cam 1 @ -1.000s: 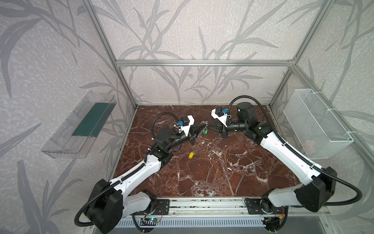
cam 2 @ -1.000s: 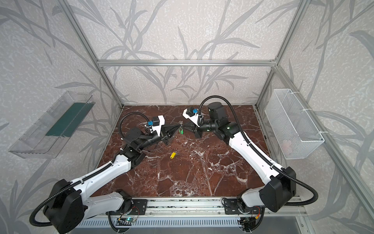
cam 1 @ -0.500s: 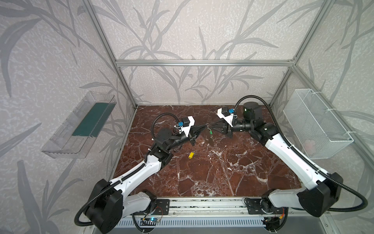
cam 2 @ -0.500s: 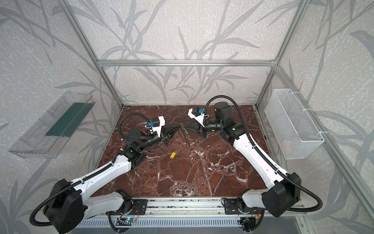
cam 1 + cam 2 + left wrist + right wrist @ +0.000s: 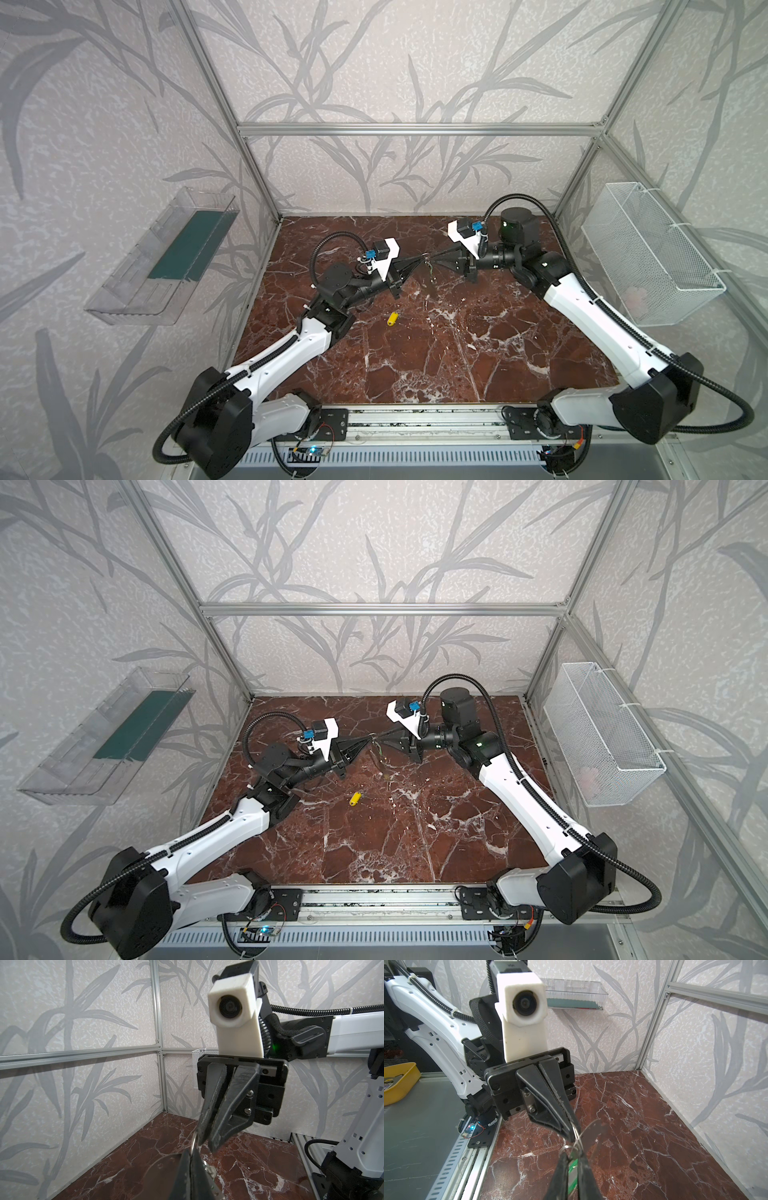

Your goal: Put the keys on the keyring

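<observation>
So the keyring (image 5: pixel 596 1131) is up in mid-air toward the back of the floor. It's a thin grey plate hanging beside the left gripper (image 5: pixel 572 1136), whose jaws are shut tight on a wire loop poking out past the tips. The green key (image 5: pixel 572 1168) dangles right under that spot, showing through the gap between the fingers of the right gripper (image 5: pixel 207 1146). Those jaws are nearly together, but I honestly can't tell if they're pinching the key's little ring or just sitting alongside it. The yellow key (image 5: pixel 392 318) lies alone on the marble floor (image 5: pixel 457 365), nearer the front and well apart from both tips.

Handling guess: the plate looks stiff, light and slick, so holding it by the flat face, away from where the loop threads, seems right. Grab it by an edge and it'd probably twist. The keys look like featherweight plastic that swings freely, best pinched across the flat faces near the ring end. The yellow one lies low, so the fingers would have to come down almost onto the marble.

Room-wise it's fine — open floor all around. The wire basket (image 5: pixel 656 257) and the clear shelf (image 5: pixel 124 299) hang on the side walls well apart from the action — only the back wall (image 5: pixel 415 178) is fairly near
</observation>
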`<state>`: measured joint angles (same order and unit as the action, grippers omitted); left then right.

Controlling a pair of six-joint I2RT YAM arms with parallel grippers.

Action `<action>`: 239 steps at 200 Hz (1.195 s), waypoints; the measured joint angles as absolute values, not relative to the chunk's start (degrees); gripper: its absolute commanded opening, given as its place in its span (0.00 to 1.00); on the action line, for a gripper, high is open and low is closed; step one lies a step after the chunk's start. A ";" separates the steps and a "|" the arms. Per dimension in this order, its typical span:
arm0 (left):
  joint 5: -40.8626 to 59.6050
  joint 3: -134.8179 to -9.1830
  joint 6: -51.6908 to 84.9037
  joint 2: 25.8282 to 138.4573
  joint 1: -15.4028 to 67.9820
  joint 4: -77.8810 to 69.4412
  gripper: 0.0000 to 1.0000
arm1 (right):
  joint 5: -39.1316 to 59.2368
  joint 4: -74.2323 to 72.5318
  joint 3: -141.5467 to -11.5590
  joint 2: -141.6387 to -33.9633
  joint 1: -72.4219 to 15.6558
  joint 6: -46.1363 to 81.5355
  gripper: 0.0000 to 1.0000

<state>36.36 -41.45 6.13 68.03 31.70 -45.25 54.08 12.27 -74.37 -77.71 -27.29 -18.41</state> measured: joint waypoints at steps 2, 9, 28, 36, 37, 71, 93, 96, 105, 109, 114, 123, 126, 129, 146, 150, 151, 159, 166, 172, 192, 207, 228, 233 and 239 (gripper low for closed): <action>36.36 -41.45 6.13 68.03 31.70 -45.25 0.00 | 54.08 12.23 -74.37 -77.71 -27.27 -18.39 0.12; 36.38 -41.43 6.15 68.03 31.70 -45.32 0.00 | 54.11 12.08 -74.37 -77.76 -27.27 -18.33 0.12; 36.58 -41.45 6.22 68.03 31.73 -45.50 0.00 | 54.13 11.79 -74.37 -77.84 -27.27 -18.15 0.12; 36.73 -41.45 6.24 68.05 31.73 -45.50 0.00 | 54.13 11.75 -74.37 -77.84 -27.27 -18.04 0.12; 36.75 -41.43 6.24 68.05 31.73 -45.50 0.00 | 54.13 11.75 -74.37 -77.84 -27.27 -18.04 0.12; 37.21 -41.45 6.42 68.29 31.70 -45.74 0.00 | 54.15 11.62 -74.37 -78.06 -27.20 -17.76 0.13; 37.39 -41.45 6.70 68.38 31.70 -45.74 0.00 | 54.17 11.18 -74.37 -78.46 -27.14 -17.56 0.14; 37.41 -41.45 6.72 68.38 31.70 -45.76 0.00 | 54.17 11.05 -74.37 -78.52 -27.14 -17.56 0.15; 37.41 -41.45 6.74 68.38 31.70 -45.76 0.00 | 54.17 10.83 -74.37 -78.65 -27.14 -17.50 0.15; 37.41 -41.43 6.74 68.38 31.70 -45.76 0.00 | 54.17 10.79 -74.37 -78.70 -27.16 -17.47 0.15; 37.41 -41.45 6.74 68.38 31.70 -45.76 0.00 | 54.17 10.70 -74.37 -78.72 -27.16 -17.41 0.16; 37.43 -41.45 6.74 68.38 31.70 -45.84 0.00 | 54.15 10.66 -74.37 -78.76 -27.16 -17.37 0.16; 37.43 -41.45 6.74 68.38 31.70 -45.89 0.00 | 54.15 10.68 -74.37 -78.78 -27.16 -17.37 0.16; 37.43 -41.43 6.74 68.38 31.70 -45.93 0.00 | 54.15 10.68 -74.37 -78.78 -27.16 -17.34 0.16; 37.71 -41.45 6.74 68.38 31.73 -46.15 0.00 | 54.08 10.55 -74.37 -78.85 -27.16 -17.28 0.16; 37.87 -41.45 6.74 68.38 31.75 -46.17 0.00 | 54.06 10.55 -74.37 -78.85 -27.18 -17.23 0.16; 37.82 -41.45 6.74 68.38 31.77 -46.17 0.00 | 54.06 10.55 -74.37 -78.85 -27.18 -17.23 0.16; 37.87 -41.45 6.74 68.38 31.79 -46.26 0.00 | 54.04 10.52 -74.37 -78.85 -27.22 -17.17 0.16; 37.91 -41.45 6.74 68.38 31.79 -46.28 0.00 | 54.02 10.48 -74.37 -78.85 -27.22 -17.17 0.16; 37.93 -41.45 6.74 68.38 31.81 -46.28 0.00 | 54.00 10.48 -74.37 -78.85 -27.22 -17.15 0.16; 38.04 -41.45 6.74 68.38 31.81 -46.30 0.00 | 53.87 10.48 -74.37 -78.85 -27.22 -17.15 0.15; 38.06 -41.43 6.74 68.38 31.81 -46.30 0.00 | 53.91 10.48 -74.37 -78.85 -27.22 -17.15 0.14; 38.04 -41.45 6.74 68.38 31.81 -46.33 0.00 | 54.15 10.48 -74.37 -78.85 -27.22 -17.12 0.11; 38.04 -41.45 6.74 68.38 31.81 -46.33 0.00 | 54.19 10.48 -74.37 -78.85 -27.22 -17.10 0.10; 38.04 -41.45 6.74 68.38 31.81 -46.33 0.00 | 54.33 10.48 -74.37 -78.85 -27.22 -17.10 0.09</action>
<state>38.04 -41.45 6.74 68.38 31.81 -46.33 54.33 10.48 -74.37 -78.85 -27.22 -17.10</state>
